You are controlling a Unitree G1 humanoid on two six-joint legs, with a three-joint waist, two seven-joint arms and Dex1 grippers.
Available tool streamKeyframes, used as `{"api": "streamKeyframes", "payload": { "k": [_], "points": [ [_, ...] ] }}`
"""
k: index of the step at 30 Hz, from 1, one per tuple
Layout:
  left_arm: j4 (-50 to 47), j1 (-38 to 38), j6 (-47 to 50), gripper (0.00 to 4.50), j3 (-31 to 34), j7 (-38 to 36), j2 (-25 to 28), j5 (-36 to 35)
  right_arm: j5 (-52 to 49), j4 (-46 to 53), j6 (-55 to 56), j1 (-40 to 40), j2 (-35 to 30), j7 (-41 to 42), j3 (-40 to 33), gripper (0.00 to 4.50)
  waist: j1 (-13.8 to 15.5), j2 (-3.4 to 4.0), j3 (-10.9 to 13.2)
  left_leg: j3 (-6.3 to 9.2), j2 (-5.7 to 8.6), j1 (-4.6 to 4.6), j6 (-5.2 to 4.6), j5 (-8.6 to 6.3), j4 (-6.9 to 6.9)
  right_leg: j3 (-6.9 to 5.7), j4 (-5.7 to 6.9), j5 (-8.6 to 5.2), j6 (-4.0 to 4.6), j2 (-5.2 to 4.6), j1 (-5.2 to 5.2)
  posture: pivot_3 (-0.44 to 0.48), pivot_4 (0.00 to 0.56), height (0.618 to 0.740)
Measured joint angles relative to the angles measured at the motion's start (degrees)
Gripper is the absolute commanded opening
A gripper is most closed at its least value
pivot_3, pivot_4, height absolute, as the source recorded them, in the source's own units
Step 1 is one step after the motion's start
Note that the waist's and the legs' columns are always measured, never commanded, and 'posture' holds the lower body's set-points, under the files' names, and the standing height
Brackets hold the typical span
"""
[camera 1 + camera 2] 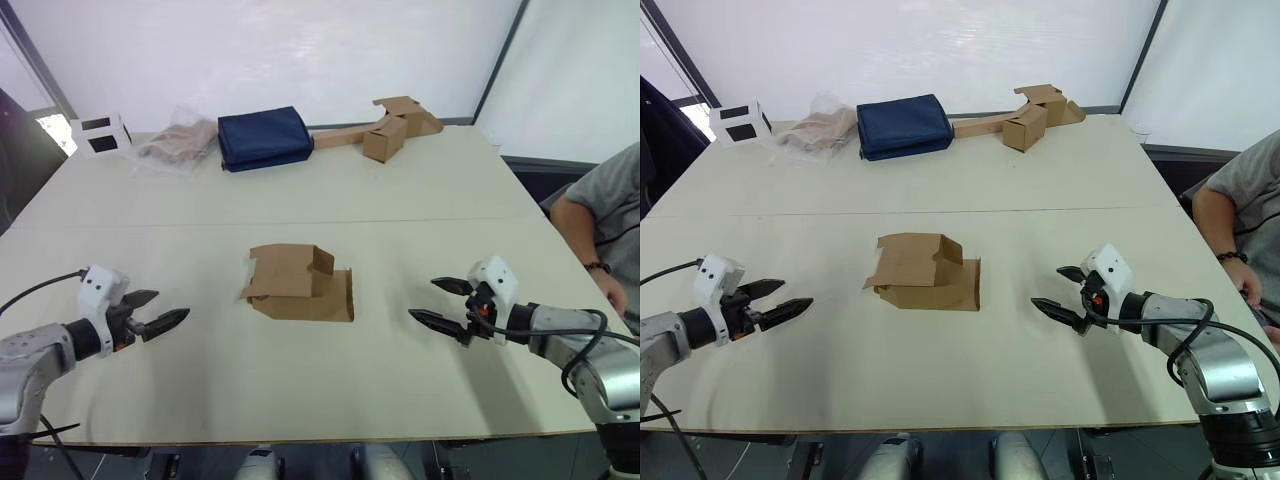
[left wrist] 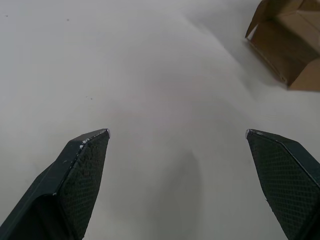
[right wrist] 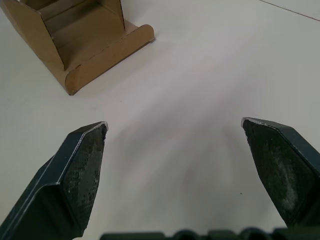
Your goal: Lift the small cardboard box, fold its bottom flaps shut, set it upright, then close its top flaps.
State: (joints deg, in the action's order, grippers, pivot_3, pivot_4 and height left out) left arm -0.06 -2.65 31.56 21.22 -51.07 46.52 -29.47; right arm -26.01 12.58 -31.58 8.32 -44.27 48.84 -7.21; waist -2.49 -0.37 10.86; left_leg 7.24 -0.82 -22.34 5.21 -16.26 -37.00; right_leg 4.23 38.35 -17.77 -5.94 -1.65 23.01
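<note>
One pale beige table [image 1: 420, 190] carries all items. Cardboard boxes in plain brown: two, namely one small cardboard box [image 1: 298, 284] lying mid-table and one smaller brown box joined to loose cardboard pieces [image 1: 385, 128] at the far edge. White boxes with dark windows [image 1: 100, 134]: one. Folded navy fabric bundles [image 1: 263, 138]: one. Clear plastic bags with brown contents [image 1: 180, 142]: one. Persons [image 1: 605, 225]: one.

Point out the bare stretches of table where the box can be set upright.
Bare table lies between the left gripper and small cardboard box, between it and the right gripper, and behind it. The far edge is crowded: white box, plastic bag, navy bag, cardboard pieces.
</note>
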Motion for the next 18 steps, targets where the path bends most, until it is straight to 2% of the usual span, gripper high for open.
{"api": "streamKeyframes", "payload": {
  "k": [18],
  "points": [
    [1.37, -0.92, -0.02, 4.50, 0.22, 1.66, -1.47, 0.18, 0.86, -0.01, 0.02, 1.60, 0.77, 0.46, 0.17, 4.45, 0.00, 0.00, 0.00, 0.00, 0.00, 0.01, 0.00, 0.00, -0.01, 0.00, 0.01, 0.00, 0.00, 0.00, -0.01, 0.000, 0.150, 0.740]
  ]
}}
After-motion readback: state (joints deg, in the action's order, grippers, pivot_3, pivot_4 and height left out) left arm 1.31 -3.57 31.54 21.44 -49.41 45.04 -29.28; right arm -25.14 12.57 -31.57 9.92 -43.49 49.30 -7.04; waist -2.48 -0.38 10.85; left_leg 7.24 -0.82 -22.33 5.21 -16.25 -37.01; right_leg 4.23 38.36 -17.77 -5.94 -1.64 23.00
